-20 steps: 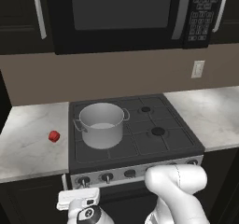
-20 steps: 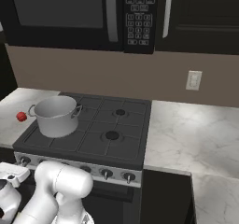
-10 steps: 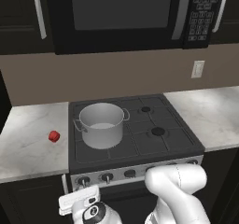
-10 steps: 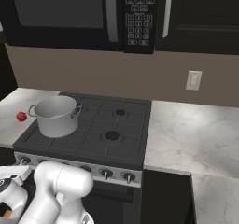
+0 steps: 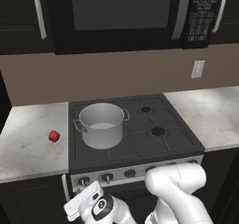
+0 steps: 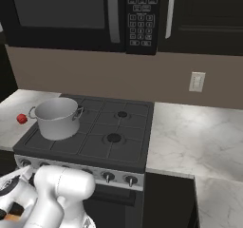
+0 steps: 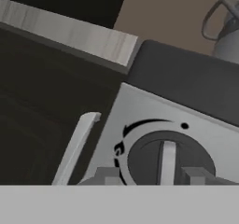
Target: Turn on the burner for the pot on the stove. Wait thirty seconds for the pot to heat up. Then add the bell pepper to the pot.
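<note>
Two raised base views sharing the stove [image 5: 140, 143] from left and right; hand view close on a knob [image 7: 165, 160].

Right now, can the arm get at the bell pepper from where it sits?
Probably, though not directly. The fingers sit low at a stove knob, below counter level. The bell pepper lies alone on the counter left of the pot, nothing around it, so the arm must first lift and swing left.

The pot [image 5: 101, 124] sits on the stove's [image 5: 140, 143] front-left burner; the pepper [image 5: 54, 136] lies on the counter [image 5: 28, 143] left of it.
</note>
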### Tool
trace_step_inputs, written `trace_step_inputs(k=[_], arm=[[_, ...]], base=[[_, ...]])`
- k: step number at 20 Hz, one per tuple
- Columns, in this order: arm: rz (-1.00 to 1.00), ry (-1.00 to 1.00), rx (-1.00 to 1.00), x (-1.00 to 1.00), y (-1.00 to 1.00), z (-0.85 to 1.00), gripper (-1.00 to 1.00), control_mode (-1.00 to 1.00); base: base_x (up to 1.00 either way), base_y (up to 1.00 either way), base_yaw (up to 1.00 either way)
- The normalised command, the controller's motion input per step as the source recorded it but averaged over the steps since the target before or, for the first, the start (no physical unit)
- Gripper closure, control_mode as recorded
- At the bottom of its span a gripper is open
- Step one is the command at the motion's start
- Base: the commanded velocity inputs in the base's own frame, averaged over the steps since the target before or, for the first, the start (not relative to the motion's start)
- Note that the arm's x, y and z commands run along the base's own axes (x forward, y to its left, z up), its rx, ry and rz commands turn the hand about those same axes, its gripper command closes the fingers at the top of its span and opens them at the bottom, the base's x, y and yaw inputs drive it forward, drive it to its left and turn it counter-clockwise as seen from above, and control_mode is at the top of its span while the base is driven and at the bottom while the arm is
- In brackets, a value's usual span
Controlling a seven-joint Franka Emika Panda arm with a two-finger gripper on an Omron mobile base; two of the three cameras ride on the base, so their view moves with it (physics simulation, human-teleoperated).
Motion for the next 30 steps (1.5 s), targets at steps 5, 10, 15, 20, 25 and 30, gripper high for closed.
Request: trace_step_inputs(k=[5,10,15,20,25,30], arm=[[0.36,0.07,-0.34,0.01,0.0,0.01,1.0,-1.0],[0.35,0.08,-0.38,0.0,0.0,0.0,1.0,-1.0],[0.32,0.07,-0.39,0.0,0.0,0.0,1.0,-1.0],[0.3,0.07,-0.38,0.0,0.0,0.0,1.0,-1.0],[0.25,0.05,-0.31,0.0,0.02,0.0,-1.0,-1.0],[0.21,-0.11,-0.09,-0.66,-0.08,0.6,-1.0,-1.0]], base=[[0.0,0.0,0.0],[0.0,0.0,0.0],[0.0,0.0,0.0],[0.0,0.0,0.0],[0.0,0.0,0.0],[0.0,0.0,0.0]])
